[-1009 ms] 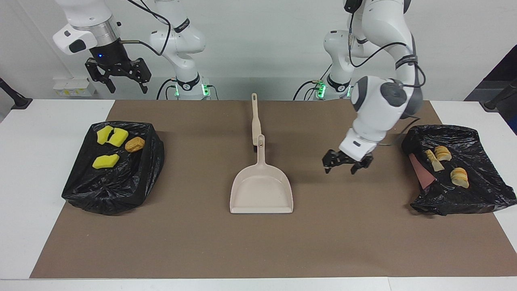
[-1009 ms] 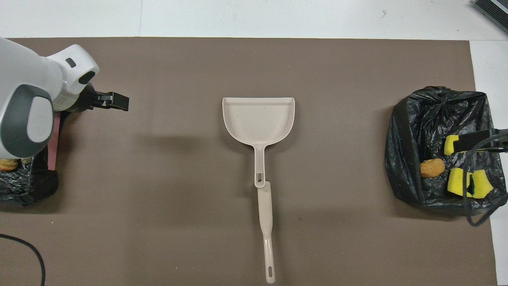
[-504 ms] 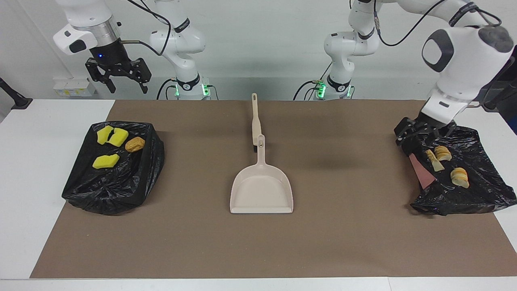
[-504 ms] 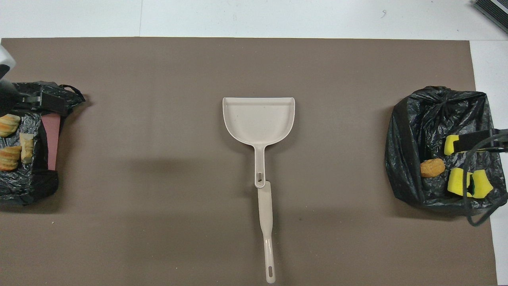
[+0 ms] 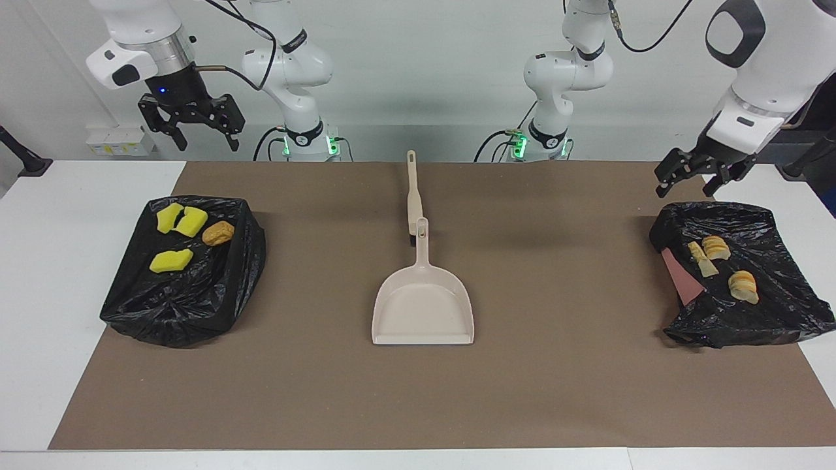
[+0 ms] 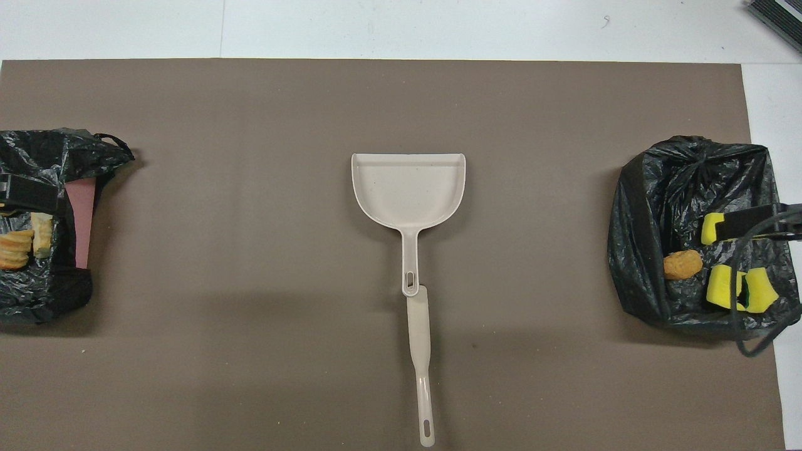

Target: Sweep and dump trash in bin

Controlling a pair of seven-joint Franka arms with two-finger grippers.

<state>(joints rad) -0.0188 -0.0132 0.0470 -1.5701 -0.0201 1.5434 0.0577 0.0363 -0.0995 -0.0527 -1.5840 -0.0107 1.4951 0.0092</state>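
From the facing view I see my left gripper [image 5: 686, 178] hanging in the air over the robot-side edge of the black bag [image 5: 771, 307] at the left arm's end of the table, fingers spread and holding nothing. My right gripper [image 5: 191, 127] is raised over the table edge near the other bag [image 5: 189, 307], fingers also spread and empty.

In that bag lie three yellow sponge pieces [image 5: 171, 260] and one brown lump [image 5: 217, 233]. The left arm's bag holds three pale pastry pieces [image 5: 743, 286]. One dustpan [image 5: 423, 310] and one brush [image 5: 413, 196] lie mid-mat, end to end.

From overhead, only a dark part of my left gripper shows over its bag [image 6: 37, 300]. I count the same dustpan [image 6: 408, 188] and brush [image 6: 421, 351], plus the sponges [image 6: 742, 297] in the right arm's bag [image 6: 645, 250].
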